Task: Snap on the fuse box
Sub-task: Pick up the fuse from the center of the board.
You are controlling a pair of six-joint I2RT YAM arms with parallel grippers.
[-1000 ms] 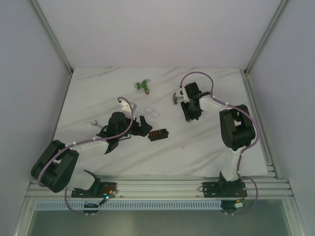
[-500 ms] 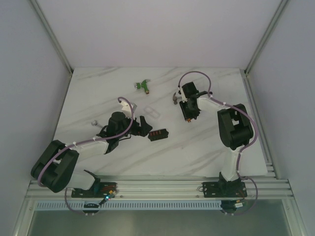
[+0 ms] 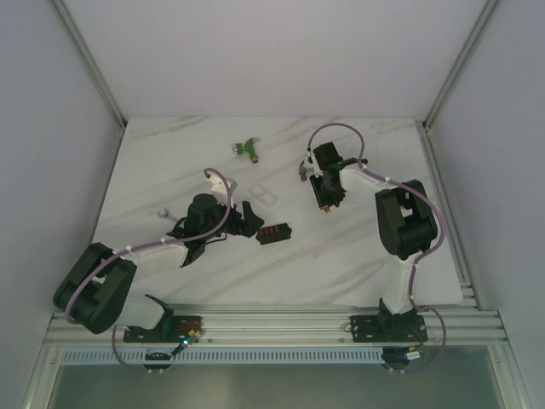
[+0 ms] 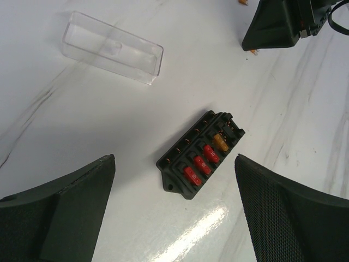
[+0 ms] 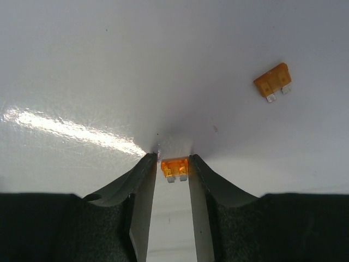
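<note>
Hovering with left fingers (image 4: pixel 54 218) spread over small black rectangular plastic fuse box (image 4: pixel 199 162); straddling tiny orange fuse (image 5: pixel 174 169) with right fingers (image 5: pixel 142 202) (2nd fuse (image 5: pixel 272 82) at 1 o'clock).

table (image 4: pixel 283 109): glossy white marble-look top, grey veins | fuse box (image 4: pixel 200 154): matt black plastic, red and orange plastic inserts | lid (image 4: pixel 112 47): clear glossy plastic | fuse (image 5: pixel 174 168): translucent orange plastic, metal prongs | left pads (image 4: pixel 289 218): black, fine mesh texture

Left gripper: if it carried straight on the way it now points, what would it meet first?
Most likely the fuse box, lying on the table ahead, framed between the wide-open jaws of the left gripper. Depth is unclear, so the gap can't be judged.
</note>
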